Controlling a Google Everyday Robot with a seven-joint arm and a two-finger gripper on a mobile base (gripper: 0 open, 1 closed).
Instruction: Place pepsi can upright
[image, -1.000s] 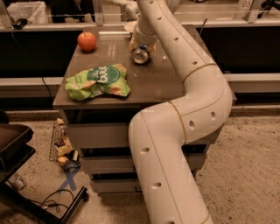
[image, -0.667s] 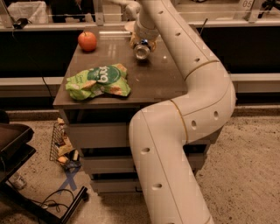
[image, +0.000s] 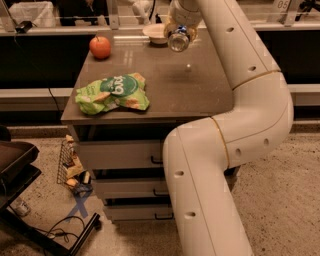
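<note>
The pepsi can (image: 178, 40) is held in the air above the far part of the brown table (image: 200, 90). It is tilted, with a silver end facing the camera and a little blue showing on its side. My gripper (image: 178, 29) is at the top of the view, at the end of the big white arm (image: 250, 75), and it is shut around the can. The can hides part of the gripper.
A red apple (image: 100, 47) sits at the table's far left, and a green chip bag (image: 114, 92) lies near its front left. A white bowl (image: 155, 33) stands at the far edge, just left of the can. Drawers (image: 125, 157) are below, and a black cart (image: 20, 175) and floor clutter are at the left.
The gripper has lifted the can off the table surface, moving it up and to the right. The can's silver end still faces the camera. Apple, bag and bowl have not moved.
</note>
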